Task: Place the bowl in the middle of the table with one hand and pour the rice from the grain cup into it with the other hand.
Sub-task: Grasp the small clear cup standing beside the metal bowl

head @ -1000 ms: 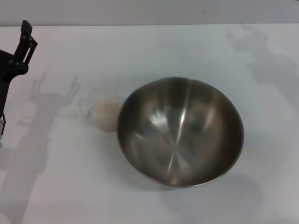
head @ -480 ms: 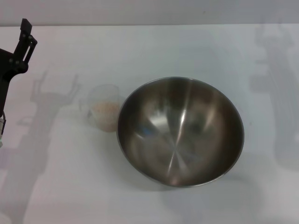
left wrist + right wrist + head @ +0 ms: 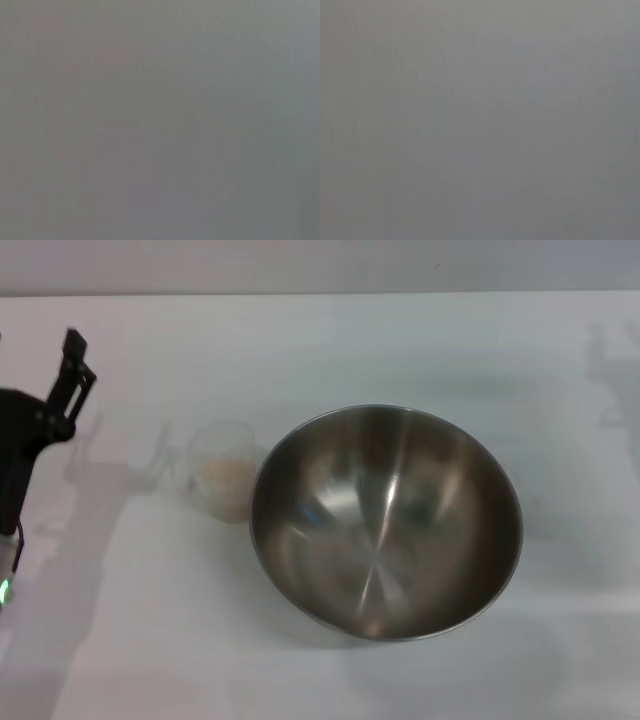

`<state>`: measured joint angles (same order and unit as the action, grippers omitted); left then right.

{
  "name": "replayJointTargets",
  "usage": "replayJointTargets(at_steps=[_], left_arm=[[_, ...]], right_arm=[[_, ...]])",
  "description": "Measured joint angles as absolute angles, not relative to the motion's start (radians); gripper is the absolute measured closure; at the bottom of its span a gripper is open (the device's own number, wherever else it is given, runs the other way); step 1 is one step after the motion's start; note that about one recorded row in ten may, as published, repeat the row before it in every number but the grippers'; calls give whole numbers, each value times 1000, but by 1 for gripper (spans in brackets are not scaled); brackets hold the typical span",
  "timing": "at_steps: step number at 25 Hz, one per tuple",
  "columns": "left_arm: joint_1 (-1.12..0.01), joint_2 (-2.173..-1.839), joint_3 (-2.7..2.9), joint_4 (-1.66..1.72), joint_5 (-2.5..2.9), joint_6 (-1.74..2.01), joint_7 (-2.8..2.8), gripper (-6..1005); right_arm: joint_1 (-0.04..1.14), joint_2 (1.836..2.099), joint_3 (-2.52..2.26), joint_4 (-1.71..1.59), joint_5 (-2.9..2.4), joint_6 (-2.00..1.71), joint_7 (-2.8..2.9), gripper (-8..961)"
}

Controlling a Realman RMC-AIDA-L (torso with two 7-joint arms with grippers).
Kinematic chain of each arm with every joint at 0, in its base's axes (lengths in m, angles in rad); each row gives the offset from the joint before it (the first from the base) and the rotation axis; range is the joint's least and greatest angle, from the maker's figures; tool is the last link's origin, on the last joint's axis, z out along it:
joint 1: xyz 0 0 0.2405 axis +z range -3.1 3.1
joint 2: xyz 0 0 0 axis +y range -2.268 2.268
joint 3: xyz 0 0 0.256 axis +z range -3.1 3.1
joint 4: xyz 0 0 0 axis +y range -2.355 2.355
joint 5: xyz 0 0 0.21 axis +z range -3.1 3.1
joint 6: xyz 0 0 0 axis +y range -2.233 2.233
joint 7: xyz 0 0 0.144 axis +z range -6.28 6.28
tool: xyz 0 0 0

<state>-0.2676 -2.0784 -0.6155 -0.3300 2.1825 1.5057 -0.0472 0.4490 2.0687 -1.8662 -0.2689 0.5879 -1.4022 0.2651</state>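
White worktop fills our head view. We see the bowl upright mid-worktop, empty. The grain cup stands touching the bowl's left side, rice inside. Left pincer hovers by the left edge, well apart from the cup, wide open. Both wrist views show only grey.

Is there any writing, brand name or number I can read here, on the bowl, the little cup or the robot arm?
None can be read.
The bowl: bare shiny steel, no mark visible.
The grain cup: clear plastic holding the rice; no scale or label shows.
The left gripper: plain black, no lettering; a small green light glows low on the arm.
Both wrist views show only plain grey.
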Motion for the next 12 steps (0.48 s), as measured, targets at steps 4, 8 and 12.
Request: replayJointTargets(at_steps=[4, 8, 12], left_arm=[[-201, -2078, -543, -339, 2184, 1509, -41, 138], [-166, -2079, -470, -349, 2181, 1490, -24, 138], [-139, -2080, -425, -385, 2178, 1420, 28, 139]], right_arm=[[452, 2067, -1866, -219, 585, -1413, 283, 486], [447, 2064, -1855, -192, 587, -1418, 283, 487], [457, 2054, -1842, -186, 586, -1414, 284, 487]])
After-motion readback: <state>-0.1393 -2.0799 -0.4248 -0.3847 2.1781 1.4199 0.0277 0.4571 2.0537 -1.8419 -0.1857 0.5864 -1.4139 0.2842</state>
